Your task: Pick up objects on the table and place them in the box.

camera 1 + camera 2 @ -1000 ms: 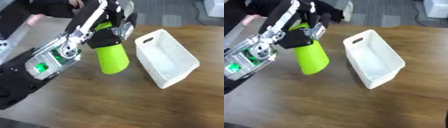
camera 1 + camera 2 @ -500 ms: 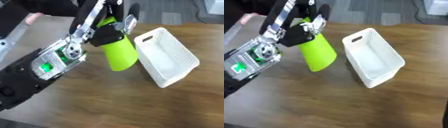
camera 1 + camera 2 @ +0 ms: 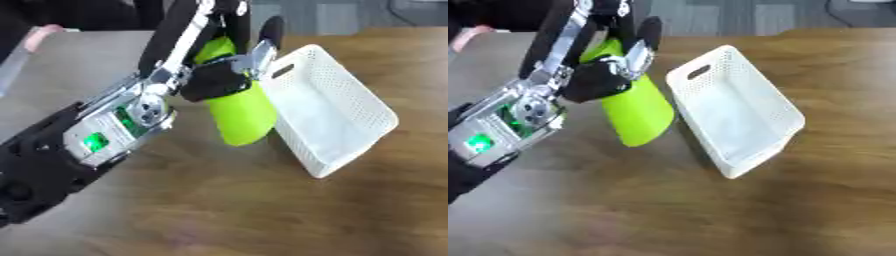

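The robot's left hand (image 3: 219, 80) comes in from the lower left on a long black and silver arm with a green light on its forearm, and its dark fingers are curled round the upper part of a bright lime-green, smooth-sided cylindrical container (image 3: 241, 114), grasping it. The container hangs tilted in the hand, its broader end pointing down toward the brown wooden tabletop (image 3: 262, 210) and its narrower top hidden among the fingers. It sits just beside the near left wall of a white perforated plastic box (image 3: 741, 112) with a handle slot cut in its end; in the left eye view the green body overlaps that wall's edge, though whether they touch cannot be told. The box lies askew on the tabletop, open side up, and its inside looks bare white. The right hand shows in neither view
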`<action>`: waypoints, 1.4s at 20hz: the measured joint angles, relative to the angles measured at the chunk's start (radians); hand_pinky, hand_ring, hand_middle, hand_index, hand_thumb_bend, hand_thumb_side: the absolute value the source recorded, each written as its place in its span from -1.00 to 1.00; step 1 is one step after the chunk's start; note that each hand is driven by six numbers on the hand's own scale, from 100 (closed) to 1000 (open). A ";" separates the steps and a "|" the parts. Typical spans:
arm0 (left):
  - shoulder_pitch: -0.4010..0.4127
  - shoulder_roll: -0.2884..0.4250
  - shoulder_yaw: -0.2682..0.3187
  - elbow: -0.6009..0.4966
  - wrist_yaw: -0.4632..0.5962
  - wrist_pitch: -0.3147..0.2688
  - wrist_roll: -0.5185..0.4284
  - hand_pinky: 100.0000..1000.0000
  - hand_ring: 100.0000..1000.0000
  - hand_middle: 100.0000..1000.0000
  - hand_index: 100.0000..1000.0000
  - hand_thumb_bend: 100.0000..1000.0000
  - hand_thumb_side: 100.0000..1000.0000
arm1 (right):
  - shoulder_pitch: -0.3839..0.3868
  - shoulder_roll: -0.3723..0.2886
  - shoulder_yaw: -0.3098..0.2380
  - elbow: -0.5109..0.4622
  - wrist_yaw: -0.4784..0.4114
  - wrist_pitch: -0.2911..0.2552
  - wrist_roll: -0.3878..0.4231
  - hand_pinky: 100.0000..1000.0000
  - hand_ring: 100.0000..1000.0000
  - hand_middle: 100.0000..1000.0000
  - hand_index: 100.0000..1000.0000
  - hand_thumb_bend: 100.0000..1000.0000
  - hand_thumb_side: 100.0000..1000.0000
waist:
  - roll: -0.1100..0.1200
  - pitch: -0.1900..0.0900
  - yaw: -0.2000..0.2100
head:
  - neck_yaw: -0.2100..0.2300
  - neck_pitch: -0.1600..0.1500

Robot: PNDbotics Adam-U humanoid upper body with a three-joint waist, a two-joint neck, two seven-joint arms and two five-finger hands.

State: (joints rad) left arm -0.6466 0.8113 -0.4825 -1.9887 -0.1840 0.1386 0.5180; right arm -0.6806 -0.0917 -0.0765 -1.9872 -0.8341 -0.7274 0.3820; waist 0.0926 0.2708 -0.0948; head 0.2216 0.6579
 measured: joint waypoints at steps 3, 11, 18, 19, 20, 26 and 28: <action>-0.012 0.001 0.011 0.000 0.015 -0.003 0.022 -1.00 -1.00 -1.00 -0.71 -1.00 0.27 | -0.006 0.000 0.001 0.000 -0.013 0.009 0.009 -0.58 -0.49 -0.38 -0.09 -1.00 1.00 | 0.009 0.005 -0.007 | 0.012 -0.027; -0.035 0.006 0.038 0.000 0.043 -0.036 0.104 -1.00 -1.00 -1.00 -0.75 -1.00 0.27 | -0.007 0.000 0.008 0.000 -0.032 0.021 0.021 -0.59 -0.49 -0.38 -0.09 -1.00 1.00 | 0.033 0.008 -0.040 | 0.079 -0.030; -0.035 0.011 0.044 0.000 0.017 -0.059 0.141 -1.00 -1.00 -1.00 -0.77 -1.00 0.27 | -0.024 0.001 0.020 0.000 -0.045 0.028 0.028 -0.59 -0.49 -0.38 -0.09 -1.00 1.00 | 0.054 0.029 -0.063 | 0.101 -0.061; -0.035 0.013 0.044 0.000 0.011 -0.060 0.142 -1.00 -1.00 -1.00 -0.77 -1.00 0.27 | -0.024 0.001 0.020 0.000 -0.047 0.030 0.030 -0.58 -0.49 -0.37 -0.09 -1.00 1.00 | 0.056 0.031 -0.065 | 0.101 -0.065; -0.035 0.016 0.044 0.000 0.006 -0.061 0.142 -1.00 -1.00 -1.00 -0.77 -1.00 0.27 | -0.024 0.001 0.020 0.000 -0.047 0.032 0.032 -0.58 -0.49 -0.37 -0.09 -1.00 1.00 | 0.058 0.035 -0.066 | 0.101 -0.069; -0.035 0.018 0.053 0.000 -0.024 -0.070 0.154 -1.00 -1.00 -1.00 -0.78 -1.00 0.27 | -0.028 0.001 0.023 0.000 -0.060 0.046 0.046 -0.58 -0.48 -0.36 -0.08 -1.00 1.00 | 0.074 0.056 -0.085 | 0.121 -0.093; -0.036 0.018 0.056 0.000 -0.034 -0.078 0.167 -1.00 -1.00 -1.00 -0.79 -1.00 0.27 | -0.034 0.001 0.026 0.000 -0.066 0.053 0.053 -0.57 -0.48 -0.36 -0.07 -1.00 1.00 | 0.084 0.067 -0.100 | 0.145 -0.101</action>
State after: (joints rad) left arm -0.6823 0.8298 -0.4267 -1.9887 -0.2182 0.0608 0.6846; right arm -0.7142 -0.0911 -0.0506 -1.9872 -0.9004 -0.6744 0.4350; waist 0.1771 0.3383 -0.1945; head 0.3663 0.5566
